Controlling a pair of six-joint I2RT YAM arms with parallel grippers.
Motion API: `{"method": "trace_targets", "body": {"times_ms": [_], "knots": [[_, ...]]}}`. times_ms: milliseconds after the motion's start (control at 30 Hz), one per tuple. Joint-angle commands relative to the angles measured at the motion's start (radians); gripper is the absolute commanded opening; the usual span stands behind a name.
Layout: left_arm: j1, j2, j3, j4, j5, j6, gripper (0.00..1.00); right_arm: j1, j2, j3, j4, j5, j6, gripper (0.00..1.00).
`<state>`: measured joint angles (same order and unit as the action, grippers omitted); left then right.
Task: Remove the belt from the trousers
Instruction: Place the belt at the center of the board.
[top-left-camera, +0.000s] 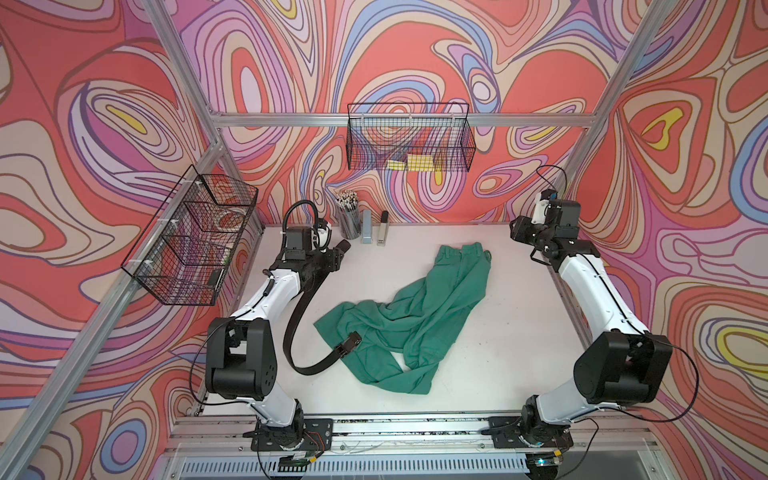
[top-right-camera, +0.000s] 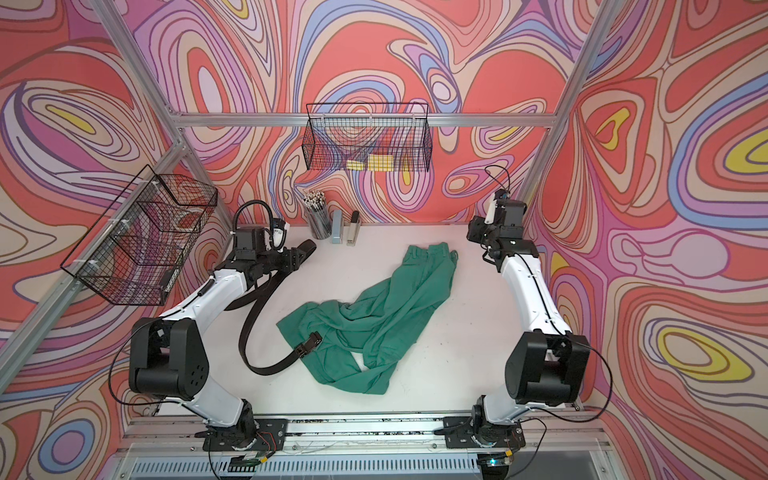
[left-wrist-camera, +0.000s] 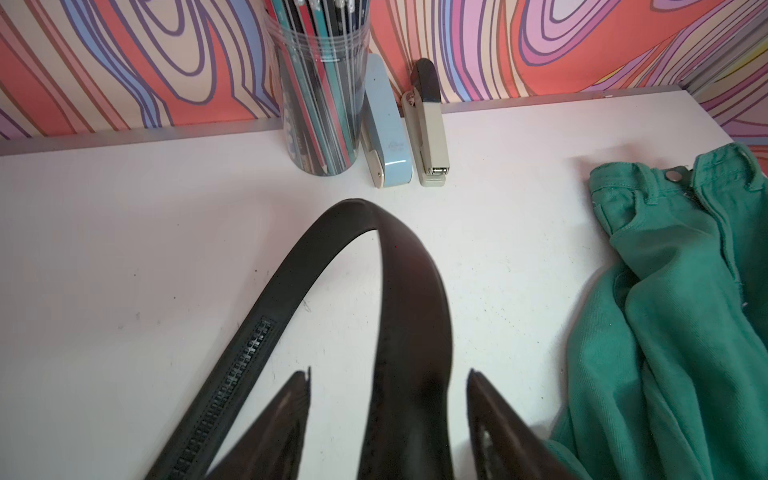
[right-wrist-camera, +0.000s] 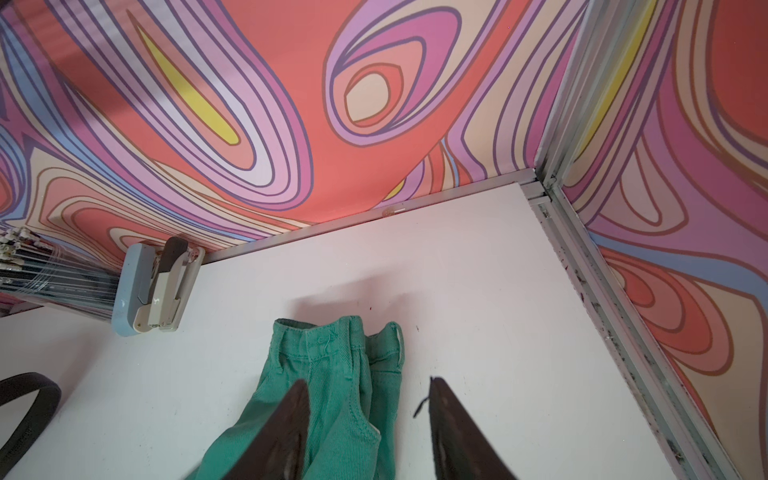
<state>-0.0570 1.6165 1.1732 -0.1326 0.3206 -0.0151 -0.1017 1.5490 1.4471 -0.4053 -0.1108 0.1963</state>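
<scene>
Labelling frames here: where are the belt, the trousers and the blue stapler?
belt (left-wrist-camera: 415, 299), left wrist view, mid-strap.
trousers (top-left-camera: 419, 311), a top view, bunched middle cloth.
blue stapler (left-wrist-camera: 390, 137), left wrist view, its top cover.

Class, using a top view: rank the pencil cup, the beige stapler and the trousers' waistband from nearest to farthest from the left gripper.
1. Pencil cup, just behind the left gripper, at the back.
2. Beige stapler, a little farther right, also at the back.
3. Trousers' waistband, well over on the right side.
</scene>
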Motion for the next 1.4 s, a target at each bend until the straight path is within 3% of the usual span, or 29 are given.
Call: {"method": "trace_targets", "body": {"times_ms": [0, 133, 367, 667, 867, 1033, 1067, 1133, 1267, 1367], "knots": [[0.008, -0.007, -0.03, -0.022, 0.005, -0.015, 0.85, 0.003, -0.038, -0.014, 0.032, -0.008, 0.003, 0.51], [0.008, -0.054, -0.048, -0.017, -0.011, 0.009, 1.0, 0.003, -0.04, -0.026, 0.045, 0.003, 0.012, 0.54], [0.008, -0.125, 0.012, -0.1, -0.011, 0.079, 1.0, 0.003, -0.063, -0.083, 0.11, 0.026, 0.044, 0.7], [0.007, -0.204, 0.075, -0.112, 0.151, 0.086, 1.0, 0.004, -0.099, -0.125, 0.16, 0.068, 0.047, 0.74], [0.008, -0.253, 0.082, -0.088, 0.049, 0.098, 1.0, 0.003, -0.1, -0.191, 0.246, 0.099, 0.034, 0.78], [0.032, -0.248, -0.037, -0.017, -0.102, 0.047, 1.0, 0.003, -0.129, -0.359, 0.431, 0.078, -0.029, 0.82], [0.046, -0.249, -0.075, 0.014, -0.113, 0.017, 1.0, 0.003, -0.141, -0.403, 0.472, 0.074, -0.043, 0.91], [0.072, -0.255, -0.172, 0.097, -0.127, -0.026, 1.0, 0.003, -0.157, -0.471, 0.51, 0.079, -0.084, 0.98], [0.103, -0.249, -0.368, 0.298, -0.157, -0.017, 1.0, 0.003, -0.165, -0.569, 0.534, 0.113, -0.126, 0.98], [0.103, -0.215, -0.438, 0.371, -0.144, 0.01, 1.0, 0.003, -0.166, -0.653, 0.606, 0.12, -0.133, 0.98]]}}
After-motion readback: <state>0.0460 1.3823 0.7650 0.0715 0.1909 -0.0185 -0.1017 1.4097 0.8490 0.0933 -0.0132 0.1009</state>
